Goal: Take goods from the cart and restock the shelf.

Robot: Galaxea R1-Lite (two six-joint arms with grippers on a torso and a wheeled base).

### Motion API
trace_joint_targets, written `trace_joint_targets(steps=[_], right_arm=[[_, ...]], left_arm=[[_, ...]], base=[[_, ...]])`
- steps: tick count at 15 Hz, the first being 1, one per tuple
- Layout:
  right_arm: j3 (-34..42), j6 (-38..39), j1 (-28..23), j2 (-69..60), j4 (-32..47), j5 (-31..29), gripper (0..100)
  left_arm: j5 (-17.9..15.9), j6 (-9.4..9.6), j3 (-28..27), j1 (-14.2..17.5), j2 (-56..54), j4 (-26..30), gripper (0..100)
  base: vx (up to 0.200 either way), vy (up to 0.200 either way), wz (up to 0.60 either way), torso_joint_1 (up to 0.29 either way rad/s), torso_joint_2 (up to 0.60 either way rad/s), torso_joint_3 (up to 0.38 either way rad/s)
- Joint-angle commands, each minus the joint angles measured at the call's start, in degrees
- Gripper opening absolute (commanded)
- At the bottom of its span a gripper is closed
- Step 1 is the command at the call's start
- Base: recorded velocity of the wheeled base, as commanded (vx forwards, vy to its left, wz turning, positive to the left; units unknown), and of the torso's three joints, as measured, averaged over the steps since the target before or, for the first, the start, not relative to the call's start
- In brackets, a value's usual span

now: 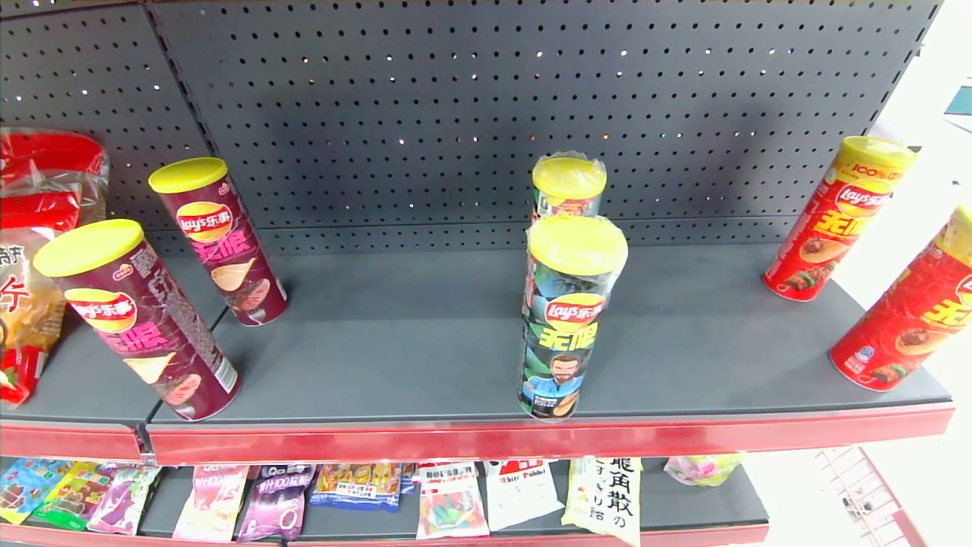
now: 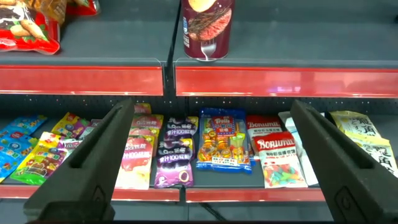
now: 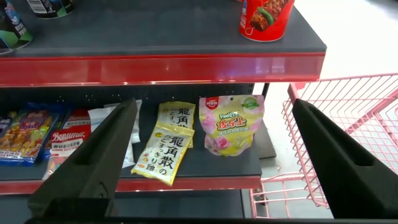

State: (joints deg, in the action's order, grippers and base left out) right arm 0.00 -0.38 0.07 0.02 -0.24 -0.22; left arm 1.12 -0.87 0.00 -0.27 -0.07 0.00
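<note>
The grey shelf with a red front lip holds upright chip cans: two maroon cans on the left, two dark green cans one behind the other in the middle, two red cans at the right end. My left gripper is open and empty, below the shelf lip, facing the lower shelf under a maroon can. My right gripper is open and empty, facing the lower shelf below a red can. The pink wire cart stands to the right of the shelf.
The lower shelf carries flat snack and candy bags, among them purple packs, a blue bag, yellow packets and a pink-green bag. Red snack bags sit at the upper shelf's left end. A pegboard back panel rises behind.
</note>
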Motion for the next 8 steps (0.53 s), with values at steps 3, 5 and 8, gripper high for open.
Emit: trace_joint_targets(steps=[3, 5, 8], right_arm=[[0.0, 0.0, 0.0, 0.0, 0.0, 0.0, 100], [0.0, 0.1, -0.1, 0.0, 0.0, 0.0, 100], [0.0, 0.5, -0.1, 0.0, 0.0, 0.0, 100]], left_arm=[[0.0, -0.01, 0.0, 0.0, 0.1, 0.0, 100], [0.0, -0.01, 0.0, 0.0, 0.1, 0.0, 100], [0.0, -0.01, 0.0, 0.0, 0.1, 0.0, 100]], base=[[0.000, 0.000, 0.00, 0.000, 0.00, 0.000], [0.000, 0.000, 0.00, 0.000, 0.00, 0.000], [0.000, 0.000, 0.00, 0.000, 0.00, 0.000]])
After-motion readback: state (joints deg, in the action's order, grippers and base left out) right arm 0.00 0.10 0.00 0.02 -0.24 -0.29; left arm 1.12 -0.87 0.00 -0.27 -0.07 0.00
